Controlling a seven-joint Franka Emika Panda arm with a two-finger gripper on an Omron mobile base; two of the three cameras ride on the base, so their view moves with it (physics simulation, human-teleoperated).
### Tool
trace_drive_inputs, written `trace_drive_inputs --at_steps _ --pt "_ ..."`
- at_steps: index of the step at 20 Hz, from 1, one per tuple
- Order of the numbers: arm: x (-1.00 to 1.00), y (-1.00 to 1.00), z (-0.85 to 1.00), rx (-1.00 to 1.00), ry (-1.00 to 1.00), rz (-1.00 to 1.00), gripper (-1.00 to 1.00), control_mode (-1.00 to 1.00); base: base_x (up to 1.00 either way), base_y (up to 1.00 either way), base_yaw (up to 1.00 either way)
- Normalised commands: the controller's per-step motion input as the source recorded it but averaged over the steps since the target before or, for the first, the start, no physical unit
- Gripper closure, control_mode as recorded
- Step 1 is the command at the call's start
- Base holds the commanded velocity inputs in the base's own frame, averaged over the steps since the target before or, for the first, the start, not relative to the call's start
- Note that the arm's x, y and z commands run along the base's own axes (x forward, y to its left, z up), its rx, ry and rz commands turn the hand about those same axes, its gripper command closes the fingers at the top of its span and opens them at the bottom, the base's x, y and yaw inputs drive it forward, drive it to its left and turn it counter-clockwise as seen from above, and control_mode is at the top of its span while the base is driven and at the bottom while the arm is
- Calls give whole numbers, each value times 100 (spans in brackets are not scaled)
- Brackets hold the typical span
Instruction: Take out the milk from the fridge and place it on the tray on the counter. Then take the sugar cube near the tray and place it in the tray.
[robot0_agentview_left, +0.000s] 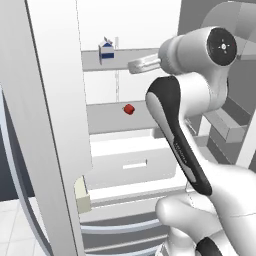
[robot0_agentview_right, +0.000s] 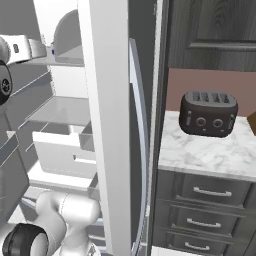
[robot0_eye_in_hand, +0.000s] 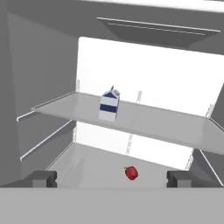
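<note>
Upright milk (robot0_agentview_left: 106, 51) on fridge (robot0_agentview_left: 60, 100) shelf

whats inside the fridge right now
The fridge is open. The milk stands upright on an upper shelf, and a small red round object lies on the shelf below. White drawers sit lower down; their contents are hidden. The arm covers the shelves' right side.

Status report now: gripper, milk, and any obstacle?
Gripper open, empty, short of the fridge shelves. Milk upright on upper shelf, untouched. Small red object on shelf below, off the path.
</note>
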Motion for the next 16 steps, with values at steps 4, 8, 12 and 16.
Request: trace_drive_inputs --at_steps 4,8,12,16 --pt "48 19 0 1 0 0 -100 -100 0 0 0" --pt "66 24 0 0 0 -1 -100 -100 0 0 0" --pt "66 8 0 0 0 0 -100 -100 0 0 0" --pt "50 0 -1 0 0 -2 -100 -100 0 0 0"
